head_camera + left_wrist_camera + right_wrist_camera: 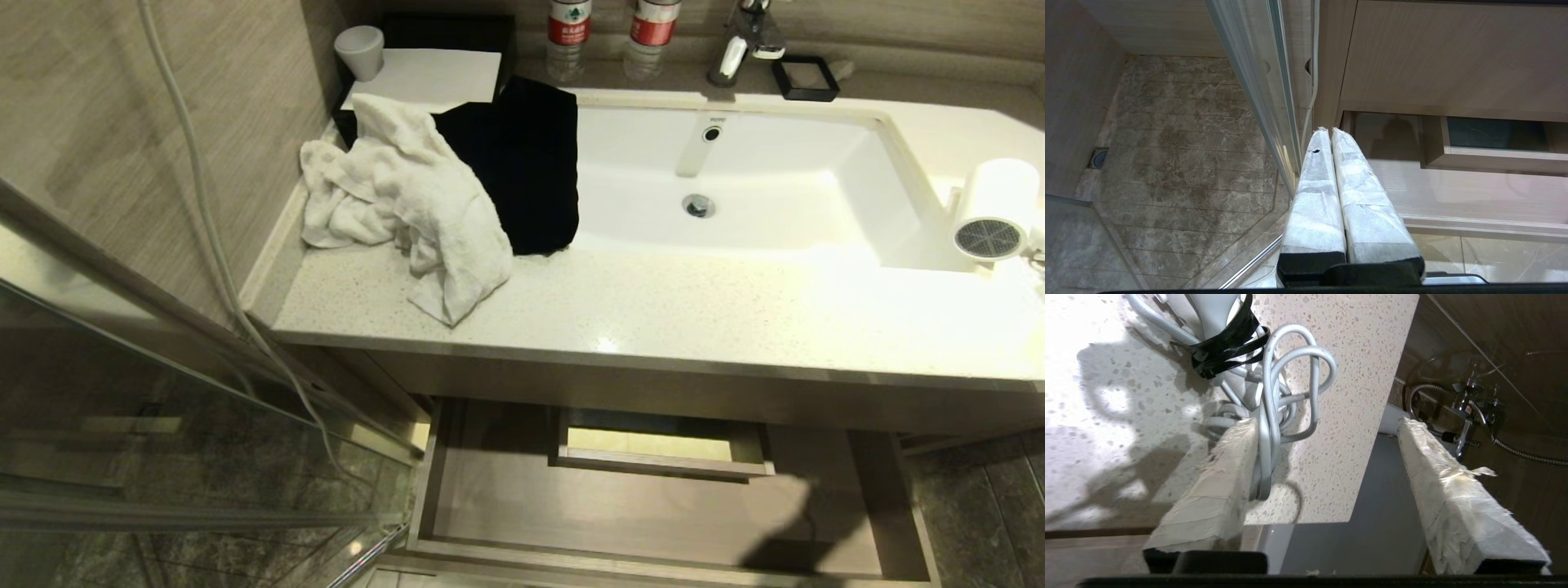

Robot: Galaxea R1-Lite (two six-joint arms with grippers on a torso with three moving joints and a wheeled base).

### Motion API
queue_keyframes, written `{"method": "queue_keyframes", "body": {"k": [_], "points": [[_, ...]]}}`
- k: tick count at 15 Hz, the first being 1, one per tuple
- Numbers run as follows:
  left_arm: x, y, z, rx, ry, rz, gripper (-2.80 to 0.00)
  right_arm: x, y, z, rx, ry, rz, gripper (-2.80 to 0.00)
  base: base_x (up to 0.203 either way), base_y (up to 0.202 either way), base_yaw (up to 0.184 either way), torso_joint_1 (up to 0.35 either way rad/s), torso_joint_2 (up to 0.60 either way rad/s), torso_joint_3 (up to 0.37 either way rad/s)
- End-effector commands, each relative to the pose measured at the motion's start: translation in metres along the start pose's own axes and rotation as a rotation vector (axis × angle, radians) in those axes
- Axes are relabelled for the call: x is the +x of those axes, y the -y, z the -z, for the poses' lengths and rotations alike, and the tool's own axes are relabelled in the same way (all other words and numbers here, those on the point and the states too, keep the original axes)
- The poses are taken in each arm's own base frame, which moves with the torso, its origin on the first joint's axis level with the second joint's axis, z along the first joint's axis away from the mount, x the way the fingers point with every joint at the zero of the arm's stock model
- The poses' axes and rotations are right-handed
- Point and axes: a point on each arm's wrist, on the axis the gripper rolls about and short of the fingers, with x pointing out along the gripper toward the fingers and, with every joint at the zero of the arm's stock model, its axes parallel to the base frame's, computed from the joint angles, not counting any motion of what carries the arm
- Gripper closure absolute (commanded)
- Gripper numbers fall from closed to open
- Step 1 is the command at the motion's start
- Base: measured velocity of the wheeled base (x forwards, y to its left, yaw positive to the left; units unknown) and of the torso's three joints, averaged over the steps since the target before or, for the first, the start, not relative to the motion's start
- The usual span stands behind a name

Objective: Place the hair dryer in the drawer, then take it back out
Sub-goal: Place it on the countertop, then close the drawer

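Note:
The white hair dryer (992, 214) lies on the speckled counter at the far right, beside the sink, its grille end facing the camera. In the right wrist view its handle (1216, 318), wrapped in black tape, and its looped white cord (1290, 375) rest on the counter. My right gripper (1327, 422) hangs open over the counter's end; the cord loops lean against the inner side of one finger (1224, 469). Below the counter the drawer (620, 514) stands pulled out with nothing lying in it. My left gripper (1327, 130) is shut and parked by the drawer's (1474, 192) left end.
A white towel (408, 196) and a black cloth (531, 163) lie on the counter's left. The sink (784, 220), a faucet (747, 37) and two bottles (569, 33) sit behind. A glass shower door (163, 408) stands at the left. A boxed notch (661, 445) rises inside the drawer.

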Motion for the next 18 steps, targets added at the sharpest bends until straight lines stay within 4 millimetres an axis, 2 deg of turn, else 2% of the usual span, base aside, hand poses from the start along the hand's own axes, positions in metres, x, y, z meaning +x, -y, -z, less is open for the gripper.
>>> {"method": "queue_keyframes", "body": {"k": [1,7,11,16,18], "points": [[0.000,0.000,0.000,0.000,-0.001,0.000,0.00,-0.039,0.000,-0.014,-0.009,0.032,0.017,0.00,0.000,0.000,0.000,0.000,0.00,0.000],[0.000,0.000,0.000,0.000,0.000,0.000,0.00,-0.113,-0.039,-0.030,0.020,0.068,-0.006,0.00,0.000,0.000,0.000,0.000,0.00,0.000],[0.000,0.000,0.000,0.000,0.001,0.000,0.00,-0.137,-0.059,-0.029,0.062,0.074,-0.022,0.00,0.000,0.000,0.000,-0.029,0.02,-0.020],[0.000,0.000,0.000,0.000,0.000,0.000,0.00,-0.185,-0.092,-0.031,0.222,0.125,-0.021,0.00,0.000,0.000,0.000,-0.279,0.09,-0.177],[0.000,0.000,0.000,0.000,0.000,0.000,0.00,-0.194,-0.103,-0.030,0.269,0.085,0.036,0.00,0.000,0.000,0.000,-0.287,0.07,-0.219]]}}
